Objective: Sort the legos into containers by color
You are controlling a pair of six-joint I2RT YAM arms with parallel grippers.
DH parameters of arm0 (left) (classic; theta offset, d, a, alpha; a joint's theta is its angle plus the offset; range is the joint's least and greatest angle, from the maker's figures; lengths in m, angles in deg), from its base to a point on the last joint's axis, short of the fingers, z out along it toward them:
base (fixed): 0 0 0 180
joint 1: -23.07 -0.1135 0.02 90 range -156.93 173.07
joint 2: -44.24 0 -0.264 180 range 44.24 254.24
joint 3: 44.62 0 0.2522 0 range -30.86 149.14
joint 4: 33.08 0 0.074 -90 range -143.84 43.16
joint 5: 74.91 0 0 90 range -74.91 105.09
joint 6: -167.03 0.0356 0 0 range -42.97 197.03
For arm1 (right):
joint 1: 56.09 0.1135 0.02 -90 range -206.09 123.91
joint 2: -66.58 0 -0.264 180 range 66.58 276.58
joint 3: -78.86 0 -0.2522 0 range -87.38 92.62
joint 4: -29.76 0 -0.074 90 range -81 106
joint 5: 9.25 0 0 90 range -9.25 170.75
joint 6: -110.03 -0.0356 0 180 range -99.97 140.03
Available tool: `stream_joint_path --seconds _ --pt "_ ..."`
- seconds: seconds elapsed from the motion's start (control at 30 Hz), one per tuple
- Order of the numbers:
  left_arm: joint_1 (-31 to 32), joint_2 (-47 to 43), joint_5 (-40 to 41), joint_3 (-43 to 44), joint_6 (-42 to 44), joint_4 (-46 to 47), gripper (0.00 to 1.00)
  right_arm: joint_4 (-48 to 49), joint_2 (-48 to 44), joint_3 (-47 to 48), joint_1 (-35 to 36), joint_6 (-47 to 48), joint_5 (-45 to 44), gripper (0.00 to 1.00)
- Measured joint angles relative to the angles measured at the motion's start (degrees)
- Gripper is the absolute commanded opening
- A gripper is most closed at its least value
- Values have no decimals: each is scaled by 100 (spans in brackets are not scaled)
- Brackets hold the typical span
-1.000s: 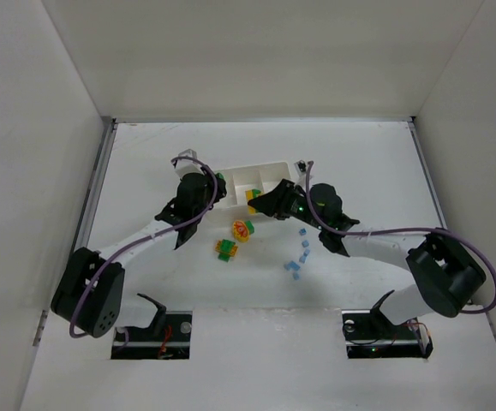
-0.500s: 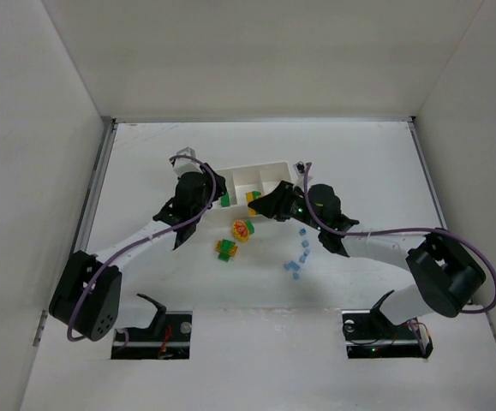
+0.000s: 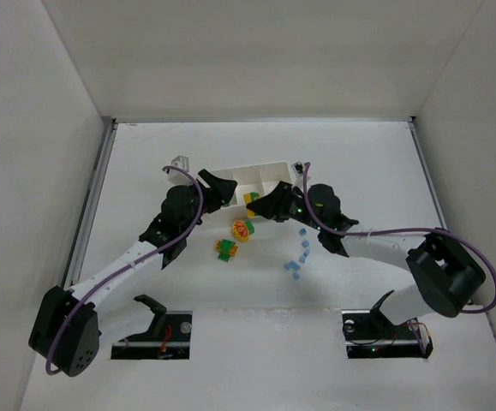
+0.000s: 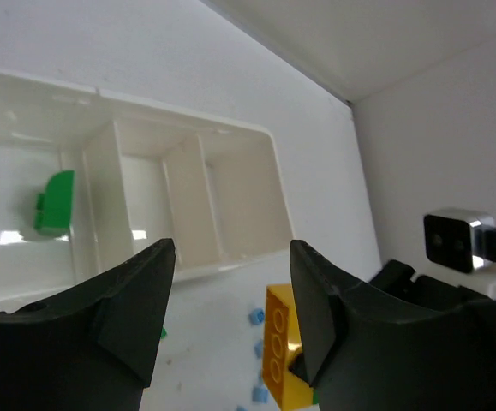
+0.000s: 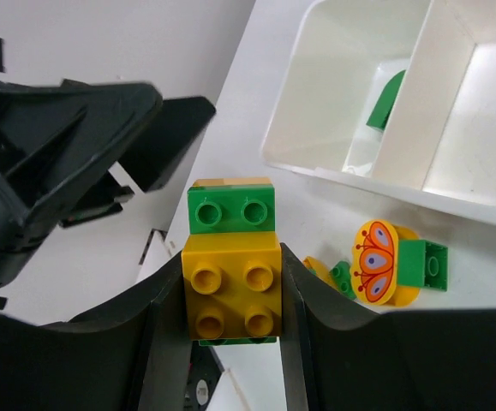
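White table (image 3: pixel 359 163): tray (image 3: pixel 256 167), mixed clusters (image 3: pixel 242 229), scattered blue bricks (image 3: pixel 299 257), count unclear.

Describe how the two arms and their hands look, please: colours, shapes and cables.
The left arm and the right arm both have white, tube-like links between bulky black joints. A thin purple cable runs loosely along each arm. The left hand and the right hand are matte black, each with two broad, wedge-shaped fingers.
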Motion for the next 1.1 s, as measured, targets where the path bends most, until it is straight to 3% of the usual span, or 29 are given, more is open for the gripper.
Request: stream_joint_path --seconds 0.27,0.5,1.1 --pt "-37 -136 -940 -754 -1080 901 57 579 52 -15 -52 -483 610 26" --pt "-101 -144 -1176 -1069 -1635 1862 57 1545 332 -98 -188 -1228 1126 25" --pt "-2 -551 -1379 -1615 -1886 2638 57 2820 1082 -144 -267 -2374 1491 25"
